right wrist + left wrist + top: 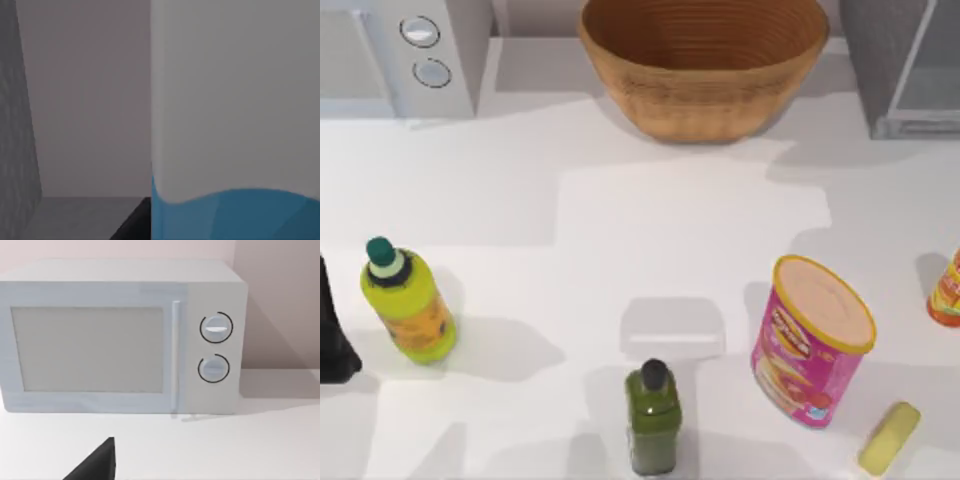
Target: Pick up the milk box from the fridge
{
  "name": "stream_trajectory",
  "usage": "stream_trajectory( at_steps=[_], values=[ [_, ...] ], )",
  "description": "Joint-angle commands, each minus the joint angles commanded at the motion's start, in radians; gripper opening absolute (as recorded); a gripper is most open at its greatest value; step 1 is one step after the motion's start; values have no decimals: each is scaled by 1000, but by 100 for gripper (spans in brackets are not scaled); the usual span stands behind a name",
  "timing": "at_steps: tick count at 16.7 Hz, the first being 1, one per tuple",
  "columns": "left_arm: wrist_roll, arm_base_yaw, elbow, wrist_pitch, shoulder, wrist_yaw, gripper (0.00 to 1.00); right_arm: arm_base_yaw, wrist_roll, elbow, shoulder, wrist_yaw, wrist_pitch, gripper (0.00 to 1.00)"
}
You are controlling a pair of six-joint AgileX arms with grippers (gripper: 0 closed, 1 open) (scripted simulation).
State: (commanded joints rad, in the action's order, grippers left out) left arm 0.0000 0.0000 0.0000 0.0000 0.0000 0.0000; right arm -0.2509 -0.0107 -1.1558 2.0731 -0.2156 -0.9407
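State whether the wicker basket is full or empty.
Empty: the top view shows the basket's bare ribbed inside, with nothing lying in it.

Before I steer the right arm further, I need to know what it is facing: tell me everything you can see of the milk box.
The milk box shows in the right wrist view, very near the camera. Its face is flat and smooth, white above and blue below, the two colours meeting in a curved line. One straight vertical edge stands against the fridge's grey back wall. It looks upright. A dark tip, perhaps a finger of the right gripper, lies by its lower edge; contact cannot be told. Its top and base are out of frame.
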Motion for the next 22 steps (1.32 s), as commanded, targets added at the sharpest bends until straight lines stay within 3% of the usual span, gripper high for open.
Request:
stream_trajectory(
  at_steps=[5, 13, 17, 22],
  values=[
    [0, 0, 0, 0, 0, 0, 100, -19, -4, 241, -127, -27, -80, 0],
    [0, 0, 0, 0, 0, 0, 100, -19, -2, 275, -166, -26, -81, 0],
    [0, 0, 0, 0, 0, 0, 100, 6, 6, 348, -331, -3, 6, 0],
    [0, 0, 0, 0, 0, 0, 100, 58, 14, 533, -734, 49, 219, 0]
  ],
)
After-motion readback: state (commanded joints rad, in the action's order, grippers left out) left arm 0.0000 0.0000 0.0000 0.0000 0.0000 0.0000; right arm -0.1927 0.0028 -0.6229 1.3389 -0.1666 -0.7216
